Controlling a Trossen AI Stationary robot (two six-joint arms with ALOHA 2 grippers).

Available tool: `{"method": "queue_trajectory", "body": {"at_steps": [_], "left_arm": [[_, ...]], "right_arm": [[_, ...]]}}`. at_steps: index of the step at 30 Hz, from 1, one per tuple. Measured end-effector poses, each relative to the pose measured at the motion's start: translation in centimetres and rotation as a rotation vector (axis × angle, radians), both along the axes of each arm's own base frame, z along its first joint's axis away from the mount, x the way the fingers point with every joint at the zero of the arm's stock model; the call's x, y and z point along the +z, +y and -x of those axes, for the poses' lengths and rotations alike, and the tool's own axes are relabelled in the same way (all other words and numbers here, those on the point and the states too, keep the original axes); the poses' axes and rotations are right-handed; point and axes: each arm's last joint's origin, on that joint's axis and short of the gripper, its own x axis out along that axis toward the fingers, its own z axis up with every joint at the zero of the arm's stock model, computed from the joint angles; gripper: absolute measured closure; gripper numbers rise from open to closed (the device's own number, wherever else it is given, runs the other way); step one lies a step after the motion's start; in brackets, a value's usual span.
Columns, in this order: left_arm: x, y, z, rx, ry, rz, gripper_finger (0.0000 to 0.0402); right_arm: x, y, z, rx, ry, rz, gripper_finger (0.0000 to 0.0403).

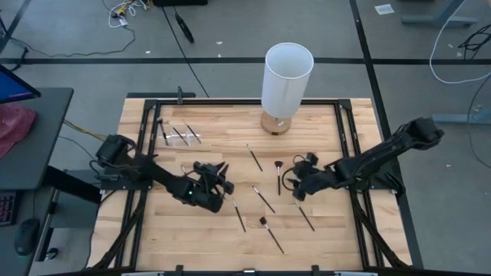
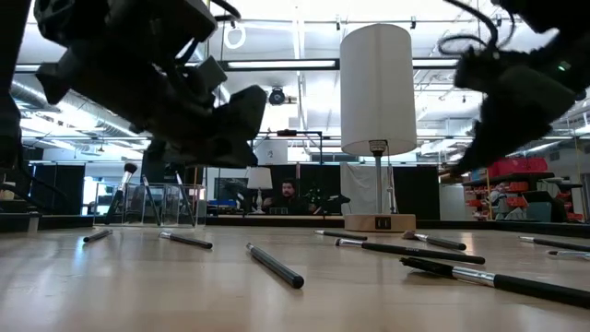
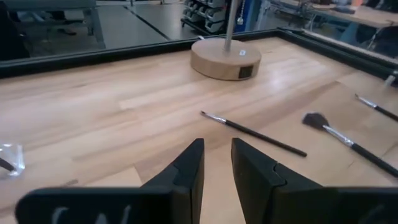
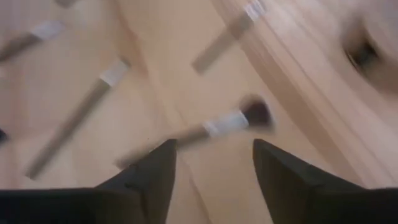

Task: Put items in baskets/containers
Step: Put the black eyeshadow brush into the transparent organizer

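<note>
Hovering over the middle of the wooden table [image 1: 322,238], the left gripper [image 1: 224,178] carries nothing; in its wrist view its two dark fingers [image 3: 186,171] stand close together with only a narrow gap of bare wood between them, touching no brush. Just ahead of them lies a thin brush [image 3: 254,133], and to one side a brush with a dark tufted head [image 3: 348,142]. The right gripper [image 1: 298,186] hangs over the right half of the table, its fingers [image 4: 152,171] spread wide with nothing between them. Below that gap, blurred, lies a brush with a silver collar and dark tuft [image 4: 221,126], not touched; more brushes [image 4: 81,115] lie nearby on the wood.

From above, about half a dozen loose brushes [image 1: 265,199] are scattered across the table's centre between and in front of the two grippers, lying flat and apart from one another. The clear container [image 1: 181,136] sits near the far left corner, well apart from both grippers, with a few brushes in it; in the low view their handles lean up against its walls [image 2: 166,203]. A tall white cylinder on a wooden base [image 1: 285,80] stands at the far edge. A person [image 2: 289,195] sits in the room beyond.
</note>
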Motion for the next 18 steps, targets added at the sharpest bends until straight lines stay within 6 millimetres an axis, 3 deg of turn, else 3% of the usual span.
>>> {"method": "queue_trajectory", "body": {"at_steps": [4,8,13,18], "left_arm": [[-0.3,-0.1,-0.2,-0.004,-0.011,0.011,0.0317],[-0.4,-0.2,-0.2,-0.007,-0.012,0.010,0.0317],[-0.4,-0.3,-0.2,-0.009,-0.010,0.009,0.0317],[-0.4,-0.5,-0.1,-0.012,-0.013,0.005,0.0317]], "right_arm": [[-0.6,-0.7,1.9,-0.151,0.128,-0.039,0.0157],[-1.1,-0.6,3.4,-0.279,0.194,-0.041,0.0152],[-1.7,0.0,4.7,-0.375,0.154,-0.028,0.0163],[-4.4,0.0,6.3,-0.445,0.081,-0.097,0.0173]]}}
